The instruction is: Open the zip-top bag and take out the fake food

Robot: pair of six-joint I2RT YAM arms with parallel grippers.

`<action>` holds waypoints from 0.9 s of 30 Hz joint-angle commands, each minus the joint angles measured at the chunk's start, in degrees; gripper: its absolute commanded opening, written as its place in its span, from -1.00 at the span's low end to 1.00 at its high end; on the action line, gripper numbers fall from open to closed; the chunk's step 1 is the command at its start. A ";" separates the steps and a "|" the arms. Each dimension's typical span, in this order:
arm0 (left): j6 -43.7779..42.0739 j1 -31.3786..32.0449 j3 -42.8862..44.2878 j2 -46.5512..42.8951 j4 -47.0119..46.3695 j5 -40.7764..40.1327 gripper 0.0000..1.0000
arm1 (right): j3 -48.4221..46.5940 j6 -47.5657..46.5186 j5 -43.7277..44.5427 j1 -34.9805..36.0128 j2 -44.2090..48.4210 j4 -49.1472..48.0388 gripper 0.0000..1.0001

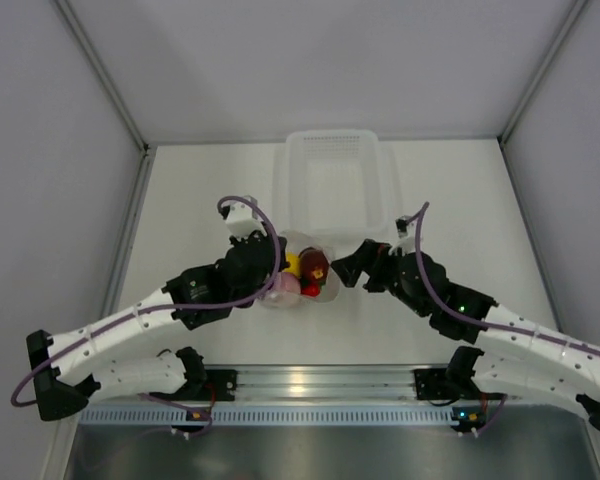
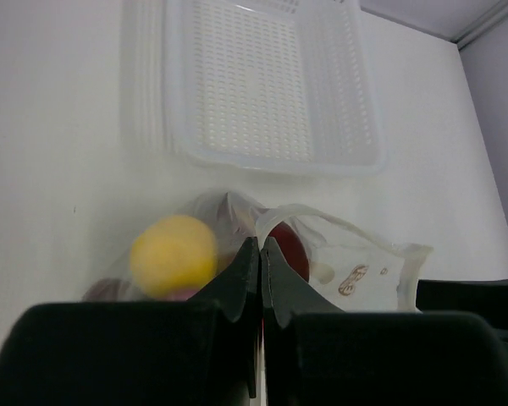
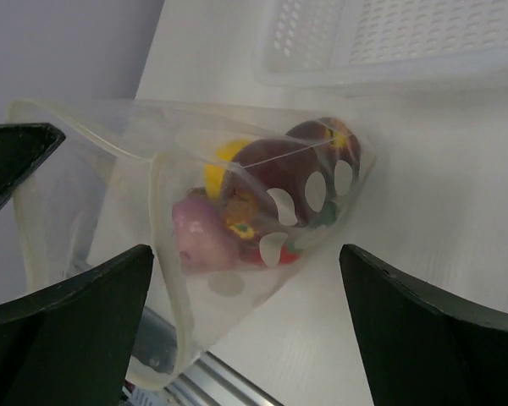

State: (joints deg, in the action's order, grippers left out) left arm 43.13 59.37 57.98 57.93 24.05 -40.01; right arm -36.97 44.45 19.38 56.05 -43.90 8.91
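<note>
The zip-top bag [image 3: 237, 161], pinched in the left pincer [image 2: 261, 245], lies within the wide-spread right pincer [image 3: 245, 254].

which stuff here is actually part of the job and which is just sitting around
Part of the job:
see-through polka-dot plastic zip-top bag
toy fruit and vegetables inside it
left tool, shut on the bag's edge
right tool, open at the bag's mouth

Just lying about:
white plastic mesh basket, behind the bag
</note>
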 commanded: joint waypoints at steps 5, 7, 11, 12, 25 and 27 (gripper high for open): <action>13.73 11.70 -3.04 -1.51 -0.15 -20.27 -1.00 | -2.49 9.61 -4.10 1.68 -12.25 -11.29 0.58; 14.61 13.74 -3.04 -1.15 0.03 -23.87 -1.00 | -3.28 8.30 -0.50 3.44 -13.66 -9.53 0.54; 13.39 17.96 -3.48 -1.59 0.20 -28.45 -1.00 | -3.28 6.97 -0.12 7.22 -18.14 -9.08 0.19; 12.51 17.97 -3.14 -1.77 0.20 -29.07 -1.00 | -3.20 6.62 -0.39 7.84 -18.76 -9.95 0.10; -3.33 16.12 -2.86 -2.91 0.73 -26.79 -1.00 | 3.13 -0.49 8.14 8.46 -13.41 -2.14 -0.80; 0.62 16.12 -4.62 -4.05 3.18 -26.35 -1.00 | 4.53 -1.64 7.00 6.10 -12.97 0.14 -0.85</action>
State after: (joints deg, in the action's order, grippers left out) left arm 42.72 76.07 54.52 56.93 25.80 -64.73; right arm -34.57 45.93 23.40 64.42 -57.95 4.23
